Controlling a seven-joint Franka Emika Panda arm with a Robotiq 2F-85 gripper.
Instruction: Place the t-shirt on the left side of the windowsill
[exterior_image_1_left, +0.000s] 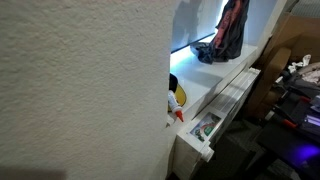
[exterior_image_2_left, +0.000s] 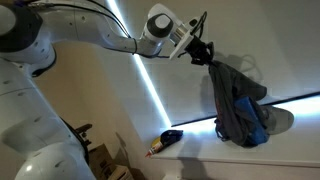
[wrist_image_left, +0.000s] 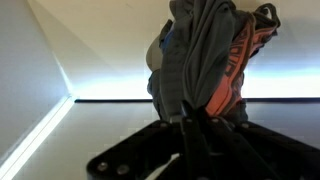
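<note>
T-shirt (exterior_image_2_left: 238, 108) hangs vertical from gripper (exterior_image_2_left: 207, 56) (bunched).

A white bottle with a red tip lies against a yellow and black object well below the jaws, off to one side; a brown cardboard box (exterior_image_1_left: 292, 42) stands farther away.

You are getting open room along the windowsill (exterior_image_2_left: 220, 165) between the small dark-and-yellow object (exterior_image_2_left: 170, 140) sitting on it and the t-shirt (exterior_image_2_left: 238, 108) hanging over it from the gripper (exterior_image_2_left: 207, 55), while the window (exterior_image_2_left: 285, 45) behind the windowsill is blocking passage backward.
</note>
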